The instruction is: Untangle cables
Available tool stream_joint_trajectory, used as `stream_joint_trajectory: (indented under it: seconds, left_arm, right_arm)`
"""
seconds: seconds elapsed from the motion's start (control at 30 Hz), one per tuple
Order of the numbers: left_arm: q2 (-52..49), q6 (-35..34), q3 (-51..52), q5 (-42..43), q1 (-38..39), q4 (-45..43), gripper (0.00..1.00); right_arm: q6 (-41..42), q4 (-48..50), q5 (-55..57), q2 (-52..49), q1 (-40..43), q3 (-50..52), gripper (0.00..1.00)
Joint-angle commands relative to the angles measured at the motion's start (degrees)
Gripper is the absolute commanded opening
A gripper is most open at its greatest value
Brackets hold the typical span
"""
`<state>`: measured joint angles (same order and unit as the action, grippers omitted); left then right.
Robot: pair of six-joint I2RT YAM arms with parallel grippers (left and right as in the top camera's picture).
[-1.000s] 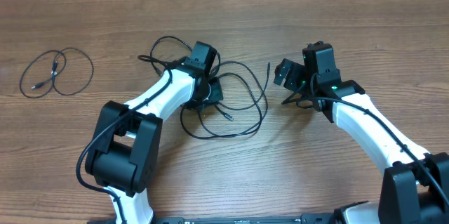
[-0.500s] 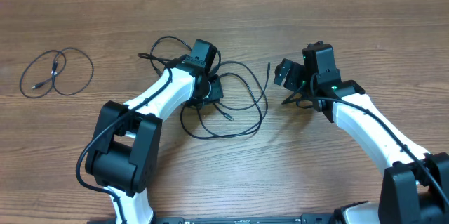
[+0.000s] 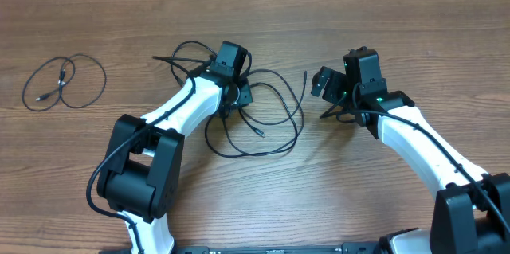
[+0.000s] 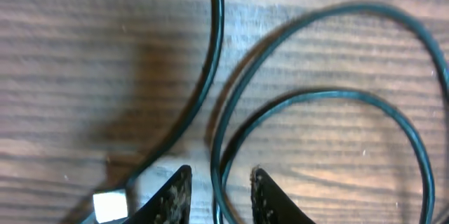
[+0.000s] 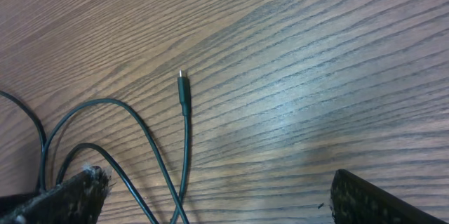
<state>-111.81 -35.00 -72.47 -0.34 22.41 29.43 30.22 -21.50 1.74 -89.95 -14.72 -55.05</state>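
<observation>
Straddling two strands of the tangled thin black cables (image 3: pixel 259 132) at the centre of the brown wooden desk (image 3: pixel 382 15), the left claw (image 4: pixel 221 182) stands slightly parted, gripping nothing; the right claw (image 5: pixel 217 185) gapes wide, empty, nearby.

Tangled cables (image 3: pixel 256 130) mid-tabletop (image 3: pixel 358 15), left pincer (image 3: pixel 241 95) over their left part, two strands between its fingertips, right pincer (image 3: pixel 325 95) just right of them, separate looped cable (image 3: pixel 64 83) far left.
</observation>
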Motion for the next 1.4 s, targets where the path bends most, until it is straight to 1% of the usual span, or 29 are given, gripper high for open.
stream_joint_trajectory:
  seconds: [0.0,0.1,0.23,0.5,1.03,1.17,1.27,1.37]
  left_arm:
    - [-1.0,0.1,-0.7,-3.1,0.1,-1.2,0.30]
    - [-1.1,0.1,-0.7,-3.1,0.1,-1.6,0.32]
    - [-1.7,0.1,-0.7,-3.1,0.1,-1.9,0.32]
    - [-2.9,0.1,-0.7,-3.1,0.1,-2.9,0.22]
    - [-6.1,0.3,-0.7,-3.1,0.1,-4.6,0.18]
    - [-6.1,0.3,-0.7,-3.0,0.1,-4.5,0.14]
    - [-6.1,0.9,-0.7,-1.0,0.1,-4.2,0.09]
    - [-6.2,2.4,-0.7,1.8,0.2,-4.1,0.10]
  right_arm:
    - [0.1,0.3,0.6,0.0,-0.2,-0.1,1.00]
    - [0.2,0.3,0.6,0.0,-0.2,-0.1,1.00]
    - [0.1,0.4,0.6,0.0,-0.2,-0.1,1.00]
    - [0.1,0.4,0.6,0.0,-0.2,-0.1,1.00]
    - [0.1,0.3,0.6,0.0,-0.2,-0.1,1.00]
    - [0.1,0.3,0.6,0.0,-0.2,-0.1,1.00]
    - [0.1,0.4,0.6,0.0,-0.2,-0.1,1.00]
    - [0.1,0.4,0.6,0.0,-0.2,-0.1,1.00]
